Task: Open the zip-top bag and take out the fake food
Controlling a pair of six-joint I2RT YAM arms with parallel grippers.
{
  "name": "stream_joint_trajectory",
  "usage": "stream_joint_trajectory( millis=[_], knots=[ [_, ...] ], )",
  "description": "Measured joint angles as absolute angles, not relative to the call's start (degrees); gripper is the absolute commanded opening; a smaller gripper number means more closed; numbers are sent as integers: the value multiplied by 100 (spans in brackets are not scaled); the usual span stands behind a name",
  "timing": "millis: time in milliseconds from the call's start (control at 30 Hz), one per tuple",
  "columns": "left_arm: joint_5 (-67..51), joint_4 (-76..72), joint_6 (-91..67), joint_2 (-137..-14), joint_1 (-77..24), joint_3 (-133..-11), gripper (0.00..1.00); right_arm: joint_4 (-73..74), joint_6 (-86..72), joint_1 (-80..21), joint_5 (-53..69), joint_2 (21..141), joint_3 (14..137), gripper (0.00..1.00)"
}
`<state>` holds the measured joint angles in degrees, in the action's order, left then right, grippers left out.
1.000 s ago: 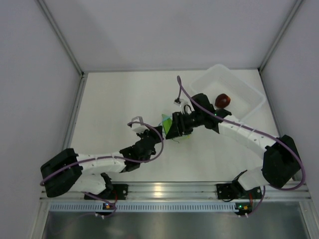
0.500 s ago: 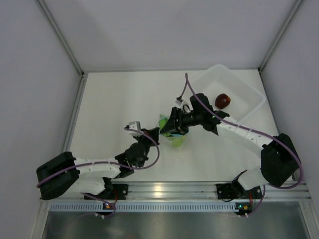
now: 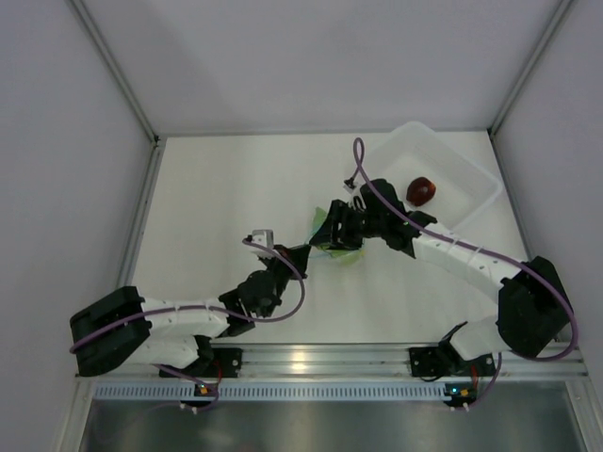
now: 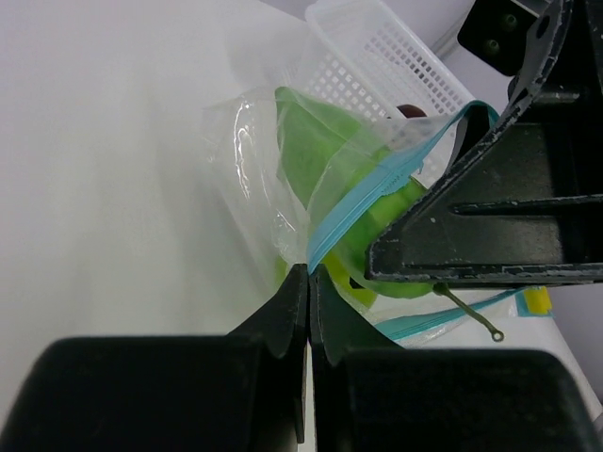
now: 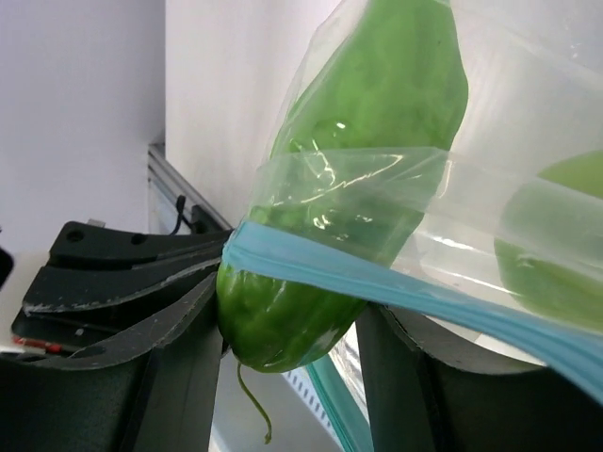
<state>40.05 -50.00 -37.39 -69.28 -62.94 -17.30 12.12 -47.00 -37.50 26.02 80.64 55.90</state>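
Note:
The zip-top bag (image 3: 325, 241) hangs between my two grippers at mid-table, clear with a light blue strip (image 4: 377, 184). My left gripper (image 4: 309, 275) is shut on the strip's edge; from above it (image 3: 294, 256) sits just left of the bag. My right gripper (image 5: 292, 306) is shut on the elongated green fruit (image 5: 358, 160), whose stem end sticks out of the bag mouth past the strip (image 5: 396, 287). From above the right gripper (image 3: 332, 229) is over the bag. The yellow-green apple (image 5: 556, 259) lies inside the bag. The dark red-brown fruit (image 3: 421, 190) sits in the tray.
The white translucent tray (image 3: 462, 169) stands at the back right, right behind the right arm; it also shows in the left wrist view (image 4: 377, 66). The enclosure walls close the table on the left, back and right.
My left gripper has moved only slightly, at the bag, and its jaws are still shut. My right gripper has shifted slightly toward the back with the bag.

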Motion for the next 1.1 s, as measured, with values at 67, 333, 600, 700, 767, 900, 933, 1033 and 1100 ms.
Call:
stream_joint_trajectory(
  millis=[67, 333, 600, 700, 767, 900, 933, 1033, 1100],
  knots=[
    [3892, -4875, -3732, -6928, -6294, -1791, 0, 1188, -4654, -3745, 2467, 8064, 5572, 0],
    [3216, -4886, -3548, -7312, -6283, -1872, 0, 1138, -4869, -3730, 2097, 7889, 5325, 0],
    [3059, -5529, -3470, -7769, -6311, -1863, 0, 1055, -5290, -3730, 1876, 7461, 5009, 0],
    [3199, -5682, -3500, -7990, -6353, -1863, 0, 810, -5577, -3730, 1968, 7349, 4768, 0],
    [3315, -5758, -3603, -8171, -6381, -1865, 0, 687, -5774, -3728, 2067, 7308, 4641, 0],
    [3579, -5913, -3839, -8442, -6440, -1890, 0, 469, -6084, -3728, 2209, 7212, 4421, 0],
    [3647, -5933, -3905, -8484, -6455, -1905, 0, 423, -6139, -3728, 2259, 7177, 4383, 0],
    [3881, -5988, -4112, -8536, -6477, -1935, 0, 255, -6233, -3728, 2399, 7105, 4298, 0],
    [4040, -5986, -4250, -8534, -6490, -1944, 0, 113, -6298, -3728, 2512, 7057, 4226, 0]
  ],
)
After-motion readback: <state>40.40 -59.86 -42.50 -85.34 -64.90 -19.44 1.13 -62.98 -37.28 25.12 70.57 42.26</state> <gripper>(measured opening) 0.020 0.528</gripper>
